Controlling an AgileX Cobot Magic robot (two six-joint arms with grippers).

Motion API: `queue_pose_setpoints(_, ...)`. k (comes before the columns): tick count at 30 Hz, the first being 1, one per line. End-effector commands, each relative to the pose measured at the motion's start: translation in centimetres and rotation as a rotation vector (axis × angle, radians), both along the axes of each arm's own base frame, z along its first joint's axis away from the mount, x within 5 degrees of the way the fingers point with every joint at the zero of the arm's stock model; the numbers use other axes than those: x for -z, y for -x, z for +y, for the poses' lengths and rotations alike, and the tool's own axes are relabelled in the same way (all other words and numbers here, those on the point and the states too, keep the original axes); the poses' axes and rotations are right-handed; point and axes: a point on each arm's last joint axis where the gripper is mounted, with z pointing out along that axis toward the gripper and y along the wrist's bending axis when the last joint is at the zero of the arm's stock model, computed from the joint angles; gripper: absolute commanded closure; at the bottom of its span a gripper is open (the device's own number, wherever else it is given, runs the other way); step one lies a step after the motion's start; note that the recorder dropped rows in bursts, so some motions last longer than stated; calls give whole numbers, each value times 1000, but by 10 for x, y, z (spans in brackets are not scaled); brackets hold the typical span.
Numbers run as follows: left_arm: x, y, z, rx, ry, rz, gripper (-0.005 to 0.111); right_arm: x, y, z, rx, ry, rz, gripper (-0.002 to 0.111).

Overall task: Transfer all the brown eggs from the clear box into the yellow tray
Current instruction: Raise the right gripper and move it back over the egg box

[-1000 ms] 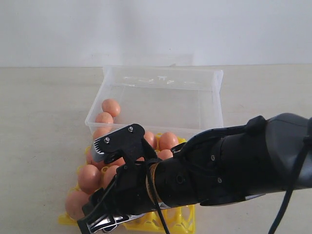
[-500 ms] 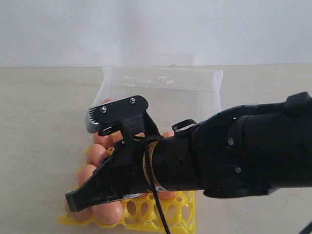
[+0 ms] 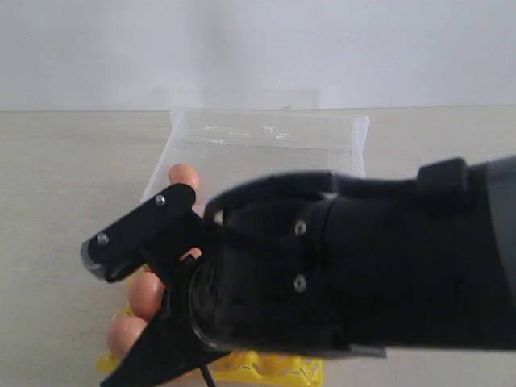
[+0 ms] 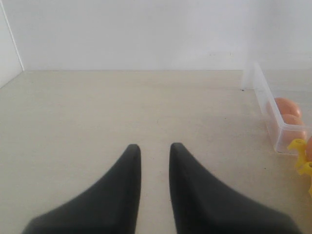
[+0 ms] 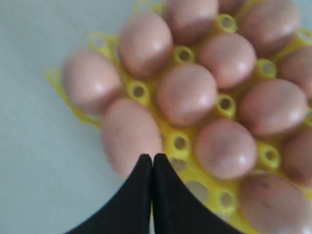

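Several brown eggs (image 5: 186, 93) sit in the cups of the yellow tray (image 5: 180, 143). My right gripper (image 5: 152, 158) hangs just above the tray's edge, shut with nothing between its fingers, its tips over one egg (image 5: 130, 139) and beside an empty cup (image 5: 197, 190). In the exterior view that gripper (image 3: 121, 377) and its black arm hide most of the tray (image 3: 270, 369); two tray eggs (image 3: 145, 292) show at the left. The clear box (image 3: 266, 153) lies behind, with an egg (image 3: 184, 175) at its left wall. My left gripper (image 4: 155, 148) is open over bare table, holding nothing.
The left wrist view shows the corner of the clear box (image 4: 273, 122) with two eggs (image 4: 287, 106) inside and a bit of the yellow tray (image 4: 301, 153) beside it. A white wall (image 3: 258, 48) runs behind the beige table (image 3: 64, 185).
The right arm has lifted and swung left and toward the camera, now covering most of the tray and the box's front wall. The box and the eggs have stayed put.
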Motion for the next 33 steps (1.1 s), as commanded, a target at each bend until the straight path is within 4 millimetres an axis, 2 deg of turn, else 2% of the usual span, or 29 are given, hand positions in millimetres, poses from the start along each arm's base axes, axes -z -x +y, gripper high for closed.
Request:
queue_pose_setpoints(1, 0, 0, 0, 8, 2, -4, 85, -2, -26, -1, 90, -119, 92, 109)
queue_pose_setpoints(3, 0, 0, 0, 8, 2, -4, 85, -2, -30, -5, 115, -104, 107, 109)
queue_pose_setpoints(6, 0, 0, 0, 8, 2, -4, 85, 2, -26, -10, 123, -33, 163, 109)
queue_pose_setpoints(11, 0, 0, 0, 8, 2, -4, 85, 16, -11, -2, -22, -13, 317, 109)
queue_pose_setpoints(22, 0, 0, 0, 8, 2, -4, 85, 44, -19, 8, -16, -18, 299, 109)
queue_pose_setpoints(28, 0, 0, 0, 8, 2, -4, 85, 43, -18, 8, -9, -16, 308, 109)
queue_pose_setpoints(31, 0, 0, 0, 8, 2, -4, 85, 36, -15, 3, -11, 8, 333, 109)
queue_pose_setpoints(33, 0, 0, 0, 8, 2, -4, 85, 23, -11, -1, -20, 12, 342, 109)
